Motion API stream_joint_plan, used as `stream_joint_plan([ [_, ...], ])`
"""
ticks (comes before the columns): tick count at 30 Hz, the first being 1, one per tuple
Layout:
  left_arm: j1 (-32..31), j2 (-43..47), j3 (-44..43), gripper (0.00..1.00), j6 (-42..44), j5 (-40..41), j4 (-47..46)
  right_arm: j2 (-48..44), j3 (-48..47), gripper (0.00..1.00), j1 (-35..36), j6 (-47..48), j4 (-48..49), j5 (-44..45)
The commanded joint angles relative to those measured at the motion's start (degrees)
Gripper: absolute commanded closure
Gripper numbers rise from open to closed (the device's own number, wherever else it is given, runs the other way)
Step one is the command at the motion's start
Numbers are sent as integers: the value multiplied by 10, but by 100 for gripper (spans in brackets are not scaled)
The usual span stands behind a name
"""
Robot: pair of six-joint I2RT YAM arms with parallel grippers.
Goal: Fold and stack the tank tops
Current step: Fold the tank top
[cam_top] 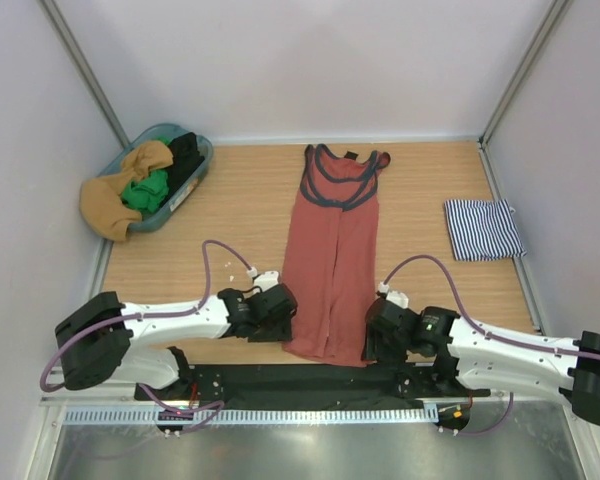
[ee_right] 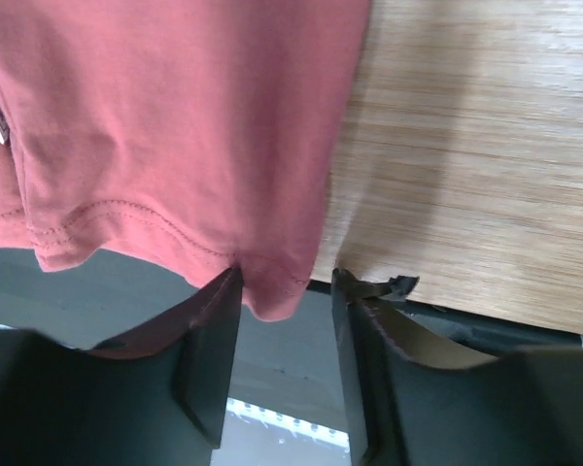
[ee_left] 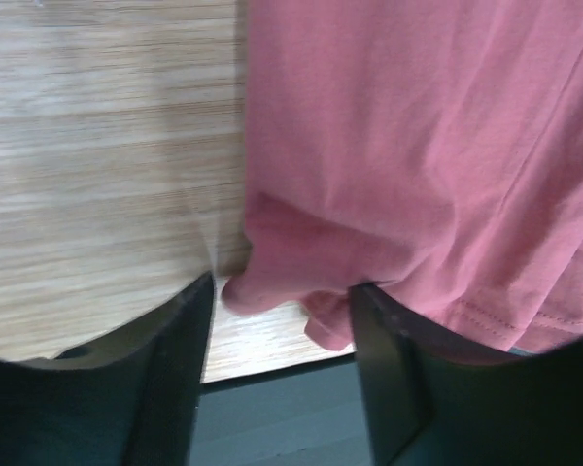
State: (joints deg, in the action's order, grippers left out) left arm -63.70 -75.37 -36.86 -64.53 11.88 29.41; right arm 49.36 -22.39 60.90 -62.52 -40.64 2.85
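Rust-red tank top [cam_top: 332, 250]: where is it laid, and how is it held?

It is spread lengthwise down the middle of the table [cam_top: 230, 220], hem at the near edge, neckline at the far end. The hem's left corner is straddled by the left gripper [ee_left: 282, 291], the right corner by the right gripper [ee_right: 287, 282]. Both pairs of jaws are seen apart, with cloth between them but not pinched.

Which step is judged to be in hand?

The grasp of the hem, so that this top can be folded. A firm closing on both corners is called for next, then an even lift so the hem can be carried toward the neckline.

And farther off?

The striped tank top [cam_top: 483, 229] is seen folded at the far right, where the stack is probably to be made. A tub [cam_top: 185, 195] of other clothes is set at the far left.
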Motion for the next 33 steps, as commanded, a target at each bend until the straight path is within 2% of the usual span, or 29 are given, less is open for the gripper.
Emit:
stream_joint_plan([
  [1, 2, -13, -6, 44, 1, -14, -30, 7, -15, 54, 16, -13, 6, 22],
  [5, 2, -8, 5, 65, -4, -33, -44, -5, -18, 77, 19, -12, -1, 16],
  [7, 2, -7, 9, 77, -6, -42, -51, -6, -22, 84, 19, -10, -5, 14],
  [8, 2, -7, 10, 82, -6, -51, -52, -8, -25, 93, 20, -8, -7, 10],
  [9, 2, -6, 10, 87, -7, -55, -52, -8, -34, 97, 20, 0, -13, 10],
  [10, 1, 0, 12, 97, -9, -59, -52, -8, -41, 99, 20, 3, -20, 11],
  [11, 0, 3, 15, 100, -12, -65, -51, -11, -48, 99, 21, 5, -29, 15],
  [17, -2, 18, -8, 100, -1, -70, -13, -13, -112, 99, 20, 28, -78, 44],
  [25, 64, 17, -106, 100, 74, -55, 39, 54, -237, 99, -4, 85, -143, 159],
  [33, 138, -34, -216, 100, 149, -56, 53, 122, -324, 99, -172, 239, -99, 119],
])
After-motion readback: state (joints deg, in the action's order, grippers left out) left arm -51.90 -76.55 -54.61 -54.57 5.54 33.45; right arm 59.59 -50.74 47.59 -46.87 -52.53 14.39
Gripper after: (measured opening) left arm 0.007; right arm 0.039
